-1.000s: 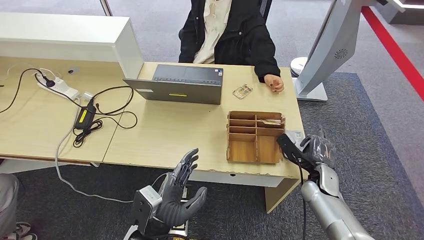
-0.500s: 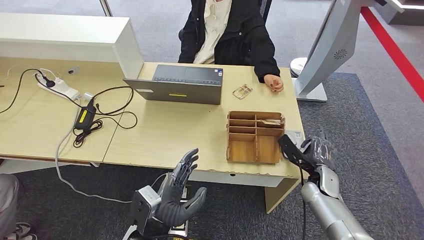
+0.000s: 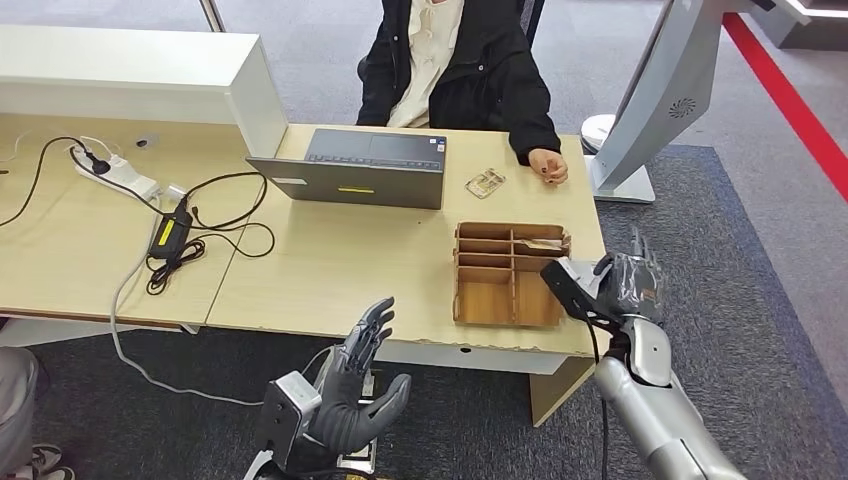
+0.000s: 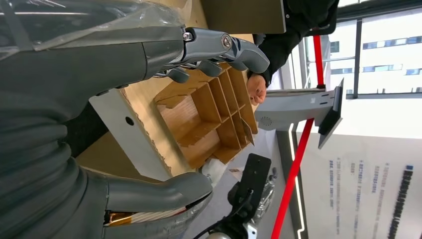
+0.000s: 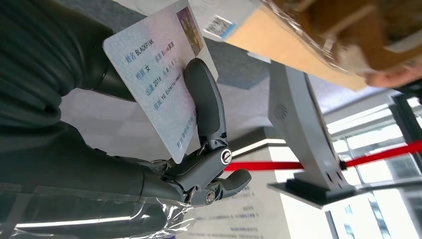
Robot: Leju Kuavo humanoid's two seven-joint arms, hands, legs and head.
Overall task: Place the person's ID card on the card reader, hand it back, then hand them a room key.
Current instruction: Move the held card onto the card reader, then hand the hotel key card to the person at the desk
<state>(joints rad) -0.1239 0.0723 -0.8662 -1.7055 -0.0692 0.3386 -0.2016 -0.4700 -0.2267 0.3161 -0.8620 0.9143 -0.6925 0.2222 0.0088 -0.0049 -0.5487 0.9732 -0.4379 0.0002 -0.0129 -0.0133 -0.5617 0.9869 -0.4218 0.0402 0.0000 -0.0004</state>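
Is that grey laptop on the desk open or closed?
Open: the grey laptop has its keyboard showing, with the lid tilted toward the robot.

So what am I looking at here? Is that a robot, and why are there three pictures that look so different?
Yes, it is a robot shaped like a person, standing at a desk. The big picture is from a camera high on its body, looking down. The other two come from little cameras at its wrists, so they look turned sideways.

Its left hand is low in front of the desk, fingers apart, holding nothing. Its right hand is by the desk's corner and holds an ID card; the right wrist picture shows the card up close.

On the desk are a grey laptop, a wooden tray with compartments, a small clear thing I cannot make out, and some black cables. A person in a black jacket sits across from the robot.
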